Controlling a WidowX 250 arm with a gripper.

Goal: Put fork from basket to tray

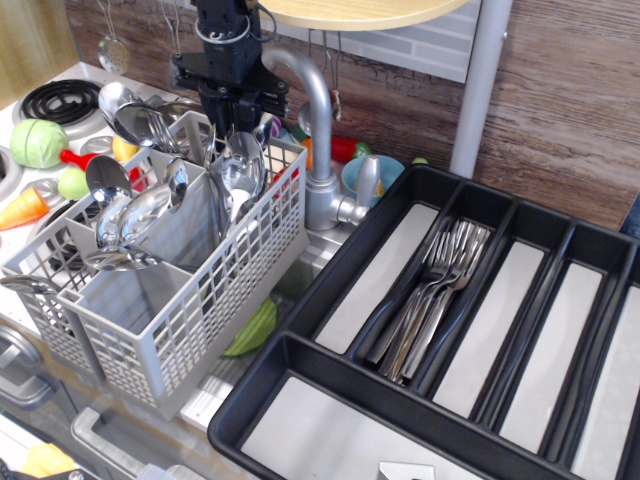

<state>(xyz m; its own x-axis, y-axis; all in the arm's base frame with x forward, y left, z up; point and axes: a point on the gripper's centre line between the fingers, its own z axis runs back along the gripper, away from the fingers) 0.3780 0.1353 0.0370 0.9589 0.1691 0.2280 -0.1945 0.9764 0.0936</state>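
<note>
Fork (232, 118) mostly hidden by tool (232, 112), basket (170, 300) rear compartment, grip unclear

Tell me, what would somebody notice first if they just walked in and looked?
Probably the grey basket at the left, crammed with shiny spoons, with the black gripper reaching down into its back corner. Next, the big black tray at the right, where a bundle of forks lies in one long slot.
</note>
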